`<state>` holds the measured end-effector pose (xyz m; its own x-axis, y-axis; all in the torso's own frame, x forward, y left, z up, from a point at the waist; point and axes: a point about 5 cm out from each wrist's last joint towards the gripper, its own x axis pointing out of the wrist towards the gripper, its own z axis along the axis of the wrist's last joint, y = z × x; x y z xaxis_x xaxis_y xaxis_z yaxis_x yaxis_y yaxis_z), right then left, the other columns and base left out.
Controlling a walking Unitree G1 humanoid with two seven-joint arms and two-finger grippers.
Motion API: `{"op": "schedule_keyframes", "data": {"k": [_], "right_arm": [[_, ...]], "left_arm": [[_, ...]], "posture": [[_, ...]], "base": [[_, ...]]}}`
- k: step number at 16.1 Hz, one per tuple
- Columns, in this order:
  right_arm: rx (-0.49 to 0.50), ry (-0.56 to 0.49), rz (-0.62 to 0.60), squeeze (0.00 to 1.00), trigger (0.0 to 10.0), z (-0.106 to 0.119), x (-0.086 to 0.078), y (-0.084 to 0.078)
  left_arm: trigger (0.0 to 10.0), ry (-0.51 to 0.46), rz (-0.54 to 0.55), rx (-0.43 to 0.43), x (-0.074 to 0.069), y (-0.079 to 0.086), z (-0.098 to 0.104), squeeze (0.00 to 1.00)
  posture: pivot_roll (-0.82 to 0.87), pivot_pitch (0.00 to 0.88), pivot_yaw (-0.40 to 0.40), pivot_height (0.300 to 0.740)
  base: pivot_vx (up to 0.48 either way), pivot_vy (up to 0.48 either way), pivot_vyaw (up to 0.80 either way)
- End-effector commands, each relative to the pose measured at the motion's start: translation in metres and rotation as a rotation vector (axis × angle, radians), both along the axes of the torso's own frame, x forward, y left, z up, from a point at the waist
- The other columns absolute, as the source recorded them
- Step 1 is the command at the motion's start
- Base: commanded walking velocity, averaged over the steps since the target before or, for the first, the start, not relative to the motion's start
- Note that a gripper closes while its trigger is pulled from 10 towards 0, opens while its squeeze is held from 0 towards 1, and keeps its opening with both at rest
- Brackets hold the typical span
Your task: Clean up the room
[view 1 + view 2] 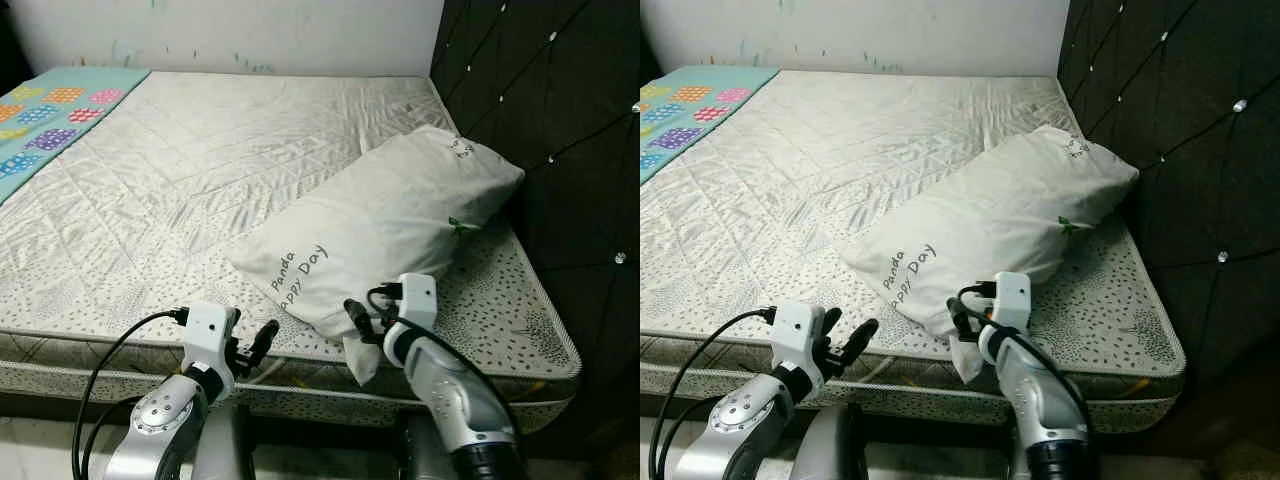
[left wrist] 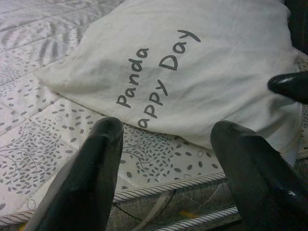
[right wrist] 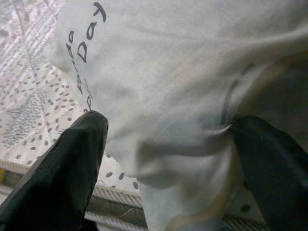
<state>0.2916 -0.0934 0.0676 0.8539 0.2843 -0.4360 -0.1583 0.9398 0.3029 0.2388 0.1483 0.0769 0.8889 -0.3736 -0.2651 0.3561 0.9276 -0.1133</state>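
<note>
Bedding is only partly tidied, as far as can be judged. A white pillow printed "Panda Happy Day" lies askew on the bare quilted mattress, one end near the dark padded headboard, the other corner hanging over the near edge of the bed.

The right gripper is at that overhanging corner, its two black fingers spread apart with the cloth between them, not yet closed on it. The left gripper waits just beside the mattress edge, near the pillow's printed end, fingers also apart and holding nothing.

Straightening the pillow against the headboard seems the work left to do. A blue patterned blanket lies at the far left corner, well apart from the pillow. Black cables loop from both wrists near the bed edge and could snag.
</note>
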Motion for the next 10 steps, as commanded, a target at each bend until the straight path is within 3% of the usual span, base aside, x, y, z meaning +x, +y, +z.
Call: {"op": "schedule_keyframes", "data": {"k": [1,5,10], "right_arm": [[-0.008,-0.024,0.003,0.00,10.0,0.003,0.004,0.014],[-0.151,-0.020,-0.029,0.00,10.0,-0.006,0.011,0.026],[-0.173,-0.016,-0.015,0.00,10.0,-0.011,0.013,0.045]], "left_arm": [[10.0,-0.007,0.004,0.016,0.004,0.001,0.001,0.00],[10.0,-0.012,-0.003,0.012,0.003,-0.003,0.002,0.00],[10.0,-0.013,0.000,0.014,0.005,-0.002,0.002,0.00]], "posture": [[-0.06,0.000,0.007,0.570],[-0.04,0.000,0.005,0.570],[-0.04,0.000,0.007,0.570]], "base": [[0.000,0.000,0.00],[0.000,0.000,0.00],[0.000,0.000,0.00]]}}
